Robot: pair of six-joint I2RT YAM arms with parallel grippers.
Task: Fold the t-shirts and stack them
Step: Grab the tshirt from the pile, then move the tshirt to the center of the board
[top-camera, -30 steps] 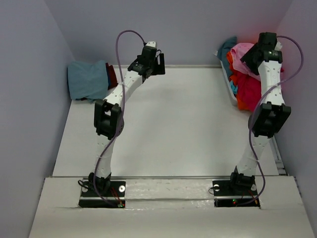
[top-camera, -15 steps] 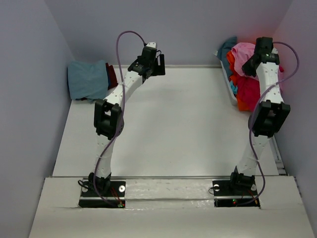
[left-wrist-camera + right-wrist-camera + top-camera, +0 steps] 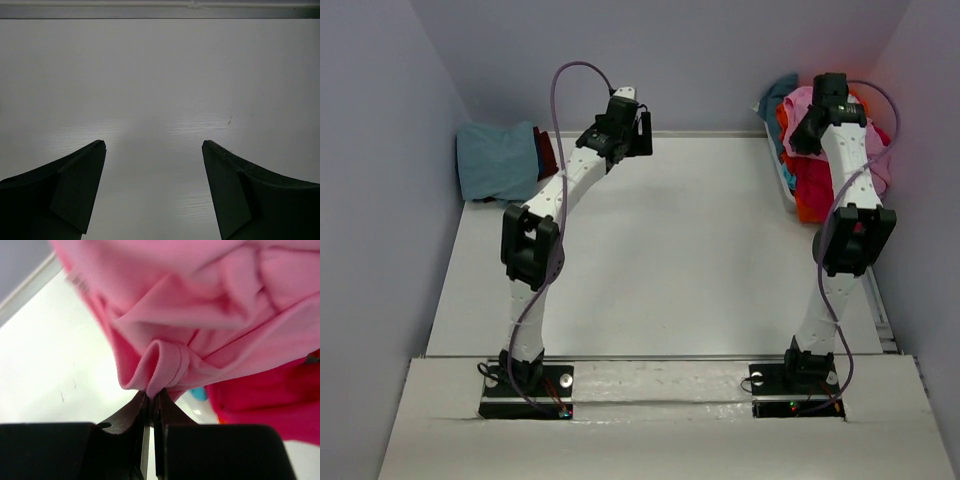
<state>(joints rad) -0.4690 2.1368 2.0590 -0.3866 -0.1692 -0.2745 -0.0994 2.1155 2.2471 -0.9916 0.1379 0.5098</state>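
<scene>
A heap of t-shirts (image 3: pixel 820 180) in orange, crimson and teal lies at the table's back right. The light pink t-shirt (image 3: pixel 210 305) sits on top of it. My right gripper (image 3: pixel 155 392) is shut on a ribbed edge of this pink shirt, and the cloth bunches above the fingertips. From above, the right gripper (image 3: pixel 810 130) hangs over the heap beside the pink cloth (image 3: pixel 798 103). A folded dusty teal-blue t-shirt (image 3: pixel 498 160) rests at the back left, with a dark red one (image 3: pixel 548 150) against it. My left gripper (image 3: pixel 153 143) stands open over bare table, also visible from above (image 3: pixel 640 135).
The heap sits in a white bin (image 3: pixel 784 178) against the right wall. Grey walls close in the table on three sides. The white table (image 3: pixel 670 250) stretches between the two arms.
My right gripper went from open to shut on the pink shirt's edge and shifted left and toward the front over the heap. The left arm's elbow moved slightly left; its gripper stays open.
</scene>
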